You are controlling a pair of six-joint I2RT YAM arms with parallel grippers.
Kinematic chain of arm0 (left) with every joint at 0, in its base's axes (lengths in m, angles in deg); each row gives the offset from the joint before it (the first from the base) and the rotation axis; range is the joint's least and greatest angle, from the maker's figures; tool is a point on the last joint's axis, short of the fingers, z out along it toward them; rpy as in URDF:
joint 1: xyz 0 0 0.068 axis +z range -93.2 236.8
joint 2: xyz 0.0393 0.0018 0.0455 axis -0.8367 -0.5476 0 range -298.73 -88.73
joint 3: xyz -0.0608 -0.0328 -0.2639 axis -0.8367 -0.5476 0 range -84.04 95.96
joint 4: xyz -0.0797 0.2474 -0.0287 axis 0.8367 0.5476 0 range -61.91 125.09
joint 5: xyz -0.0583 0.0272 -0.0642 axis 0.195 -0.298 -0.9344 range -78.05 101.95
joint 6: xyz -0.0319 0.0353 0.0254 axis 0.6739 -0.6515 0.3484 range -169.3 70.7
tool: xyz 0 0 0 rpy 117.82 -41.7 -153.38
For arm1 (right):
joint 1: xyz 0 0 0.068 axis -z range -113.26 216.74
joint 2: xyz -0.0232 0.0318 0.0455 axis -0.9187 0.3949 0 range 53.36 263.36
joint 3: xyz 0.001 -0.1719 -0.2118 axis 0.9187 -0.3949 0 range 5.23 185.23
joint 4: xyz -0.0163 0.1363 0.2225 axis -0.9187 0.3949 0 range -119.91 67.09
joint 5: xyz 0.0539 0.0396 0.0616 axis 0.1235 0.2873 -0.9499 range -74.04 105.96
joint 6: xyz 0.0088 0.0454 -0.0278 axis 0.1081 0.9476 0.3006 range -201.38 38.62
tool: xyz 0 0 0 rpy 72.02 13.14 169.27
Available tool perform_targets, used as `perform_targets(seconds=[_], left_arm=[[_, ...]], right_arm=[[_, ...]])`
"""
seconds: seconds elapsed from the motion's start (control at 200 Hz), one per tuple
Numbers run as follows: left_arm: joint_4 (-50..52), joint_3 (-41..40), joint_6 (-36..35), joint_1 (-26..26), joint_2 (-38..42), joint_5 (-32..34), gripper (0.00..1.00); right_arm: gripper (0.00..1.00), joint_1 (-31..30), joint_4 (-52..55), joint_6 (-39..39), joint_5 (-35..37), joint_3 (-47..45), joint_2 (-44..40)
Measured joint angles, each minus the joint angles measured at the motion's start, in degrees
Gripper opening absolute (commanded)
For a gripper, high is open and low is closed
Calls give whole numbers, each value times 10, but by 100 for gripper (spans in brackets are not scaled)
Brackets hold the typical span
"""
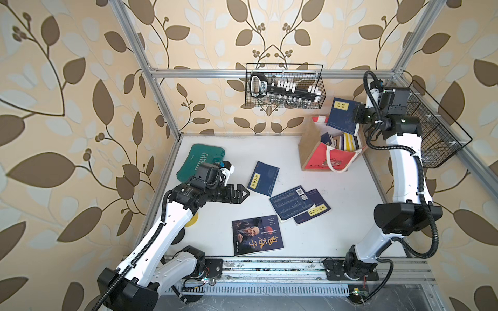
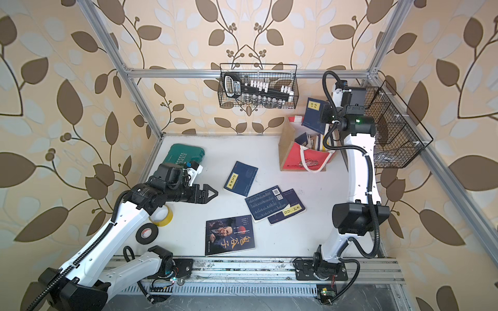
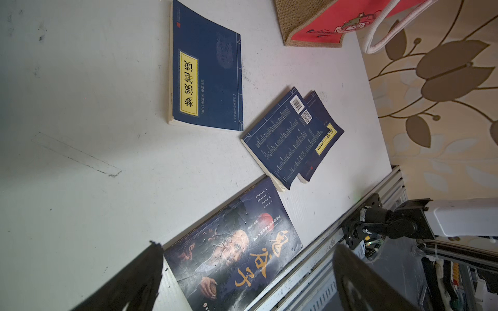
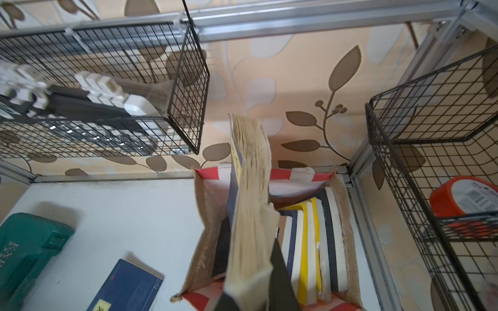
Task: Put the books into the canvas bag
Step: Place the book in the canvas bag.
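The canvas bag (image 1: pixel 327 159) (image 2: pixel 301 159) stands open at the back right, with several books (image 4: pixel 304 242) upright inside it. My right gripper (image 1: pixel 359 118) (image 4: pixel 258 282) is shut on a navy book (image 1: pixel 342 115) (image 4: pixel 253 210) and holds it on edge above the bag's mouth. On the table lie a navy book with a yellow label (image 1: pixel 263 178) (image 3: pixel 207 75), two overlapping navy books (image 1: pixel 292 203) (image 3: pixel 285 140), and a dark book with a portrait (image 1: pixel 257 235) (image 3: pixel 231 242). My left gripper (image 1: pixel 242 192) (image 3: pixel 248 245) is open and empty, left of the labelled navy book and above the portrait book.
A green tool case (image 1: pixel 200 161) lies at the back left, behind my left arm. Black wire baskets hang on the back wall (image 1: pixel 284 86) and the right side (image 1: pixel 431 129). A yellow tape roll (image 2: pixel 161 215) and a black one (image 2: pixel 147 233) sit under my left arm.
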Motion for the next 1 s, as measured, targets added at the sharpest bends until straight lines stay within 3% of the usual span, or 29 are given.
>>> perform_targets(seconds=[0.34,0.74,0.945,1.0], left_arm=[[0,0,0,3,0,10,98],[0,0,1,8,0,28,98],[0,0,1,8,0,43,98],[0,0,1,11,0,43,98]], right_arm=[[0,-46,50,-50,20,-23,18],[0,-46,61,-78,26,-16,140],[0,-45,81,-96,31,32,176],[6,-43,84,-96,26,42,187]])
